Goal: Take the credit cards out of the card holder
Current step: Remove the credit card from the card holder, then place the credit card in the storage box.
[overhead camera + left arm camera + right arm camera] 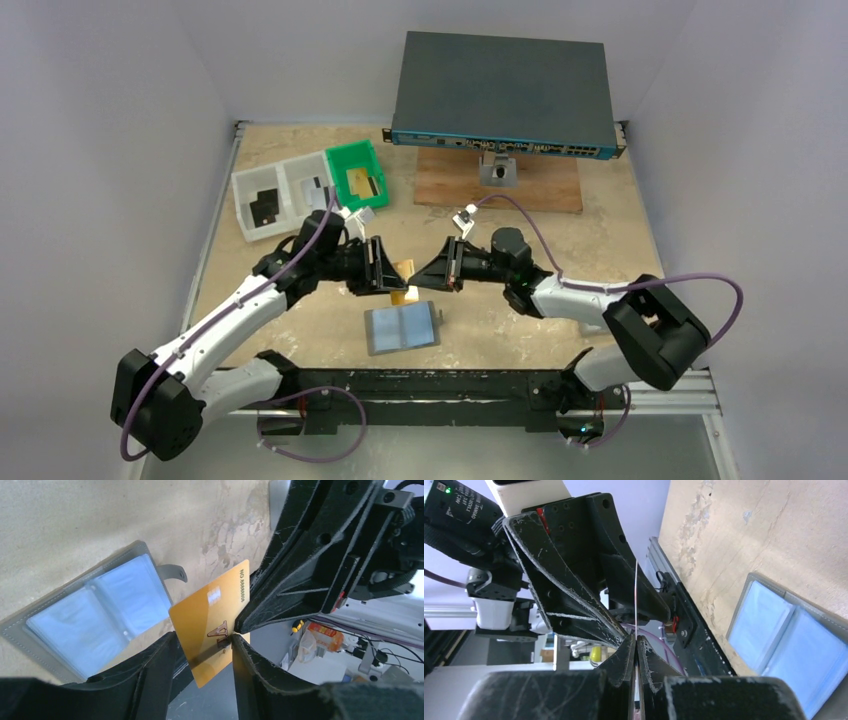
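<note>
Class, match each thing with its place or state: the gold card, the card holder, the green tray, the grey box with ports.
Things:
1. gold card
2. card holder
3. green tray
4. grey box

Places and states:
A. lying open on the table
B. at the far edge, over a wooden board
C. pinched in the jaws of the right gripper
D. next to the white tray

Pairs: 1-C, 2-A, 3-D, 4-B

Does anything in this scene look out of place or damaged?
Nothing looks damaged or spilled. Only the gold card hangs in the air, pinched in the right gripper, with the left gripper astride it, jaws open.
</note>
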`<state>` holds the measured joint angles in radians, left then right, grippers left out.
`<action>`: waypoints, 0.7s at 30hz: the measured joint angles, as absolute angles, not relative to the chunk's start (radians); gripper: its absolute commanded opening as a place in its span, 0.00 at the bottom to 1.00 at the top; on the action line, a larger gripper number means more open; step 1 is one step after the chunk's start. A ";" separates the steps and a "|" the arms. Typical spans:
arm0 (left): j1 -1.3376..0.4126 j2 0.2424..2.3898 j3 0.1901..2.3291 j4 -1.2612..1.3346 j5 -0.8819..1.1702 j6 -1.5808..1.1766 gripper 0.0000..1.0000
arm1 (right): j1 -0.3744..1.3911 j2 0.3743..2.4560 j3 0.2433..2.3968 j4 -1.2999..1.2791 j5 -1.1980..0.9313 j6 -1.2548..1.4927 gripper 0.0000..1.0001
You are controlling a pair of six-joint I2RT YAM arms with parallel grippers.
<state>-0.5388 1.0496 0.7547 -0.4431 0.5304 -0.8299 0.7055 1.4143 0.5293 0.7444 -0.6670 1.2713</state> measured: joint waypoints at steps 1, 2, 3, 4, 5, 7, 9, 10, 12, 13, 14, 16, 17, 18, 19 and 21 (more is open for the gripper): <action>-0.535 1.047 0.748 -0.433 0.542 -0.835 0.37 | 0.704 1.424 0.524 0.767 -0.673 1.285 0.00; -0.531 1.045 0.741 -0.419 0.553 -0.842 0.32 | 0.704 1.430 0.519 0.782 -0.676 1.293 0.00; -0.529 1.045 0.735 -0.409 0.565 -0.849 0.28 | 0.704 1.435 0.514 0.795 -0.678 1.302 0.00; -0.528 1.045 0.730 -0.398 0.576 -0.855 0.20 | 0.704 1.436 0.511 0.802 -0.680 1.308 0.00; -0.527 1.044 0.727 -0.392 0.583 -0.858 0.11 | 0.704 1.435 0.508 0.803 -0.684 1.308 0.00; -0.518 1.041 0.721 -0.379 0.595 -0.872 0.00 | 0.699 1.435 0.503 0.799 -0.683 1.306 0.11; -0.514 1.038 0.721 -0.359 0.612 -0.878 0.00 | 0.693 1.435 0.503 0.770 -0.675 1.297 0.34; -0.514 1.037 0.721 -0.350 0.619 -0.881 0.00 | 0.693 1.435 0.503 0.758 -0.670 1.290 0.48; -0.517 1.037 0.721 -0.344 0.620 -0.880 0.00 | 0.697 1.423 0.509 0.714 -0.664 1.267 0.72; -0.517 1.037 0.720 -0.346 0.619 -0.880 0.00 | 0.700 1.411 0.515 0.680 -0.655 1.250 0.82; -0.517 1.036 0.720 -0.349 0.613 -0.879 0.00 | 0.701 1.399 0.523 0.647 -0.643 1.234 0.90; -0.517 1.030 0.720 -0.369 0.593 -0.875 0.00 | 0.702 1.361 0.551 0.548 -0.610 1.180 0.99; -0.517 1.025 0.721 -0.386 0.575 -0.871 0.00 | 0.702 1.345 0.563 0.510 -0.596 1.161 0.99; -0.517 1.019 0.723 -0.407 0.556 -0.869 0.00 | 0.702 1.324 0.582 0.458 -0.571 1.132 0.99; -0.517 1.011 0.732 -0.450 0.521 -0.861 0.00 | 0.702 1.304 0.600 0.410 -0.547 1.106 0.99; -0.517 1.007 0.749 -0.495 0.484 -0.852 0.00 | 0.702 1.262 0.635 0.318 -0.493 1.059 0.99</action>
<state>-0.5171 1.0073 0.7490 -0.4950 0.4839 -0.8516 0.7021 1.2625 0.6346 0.3180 -0.4927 1.0588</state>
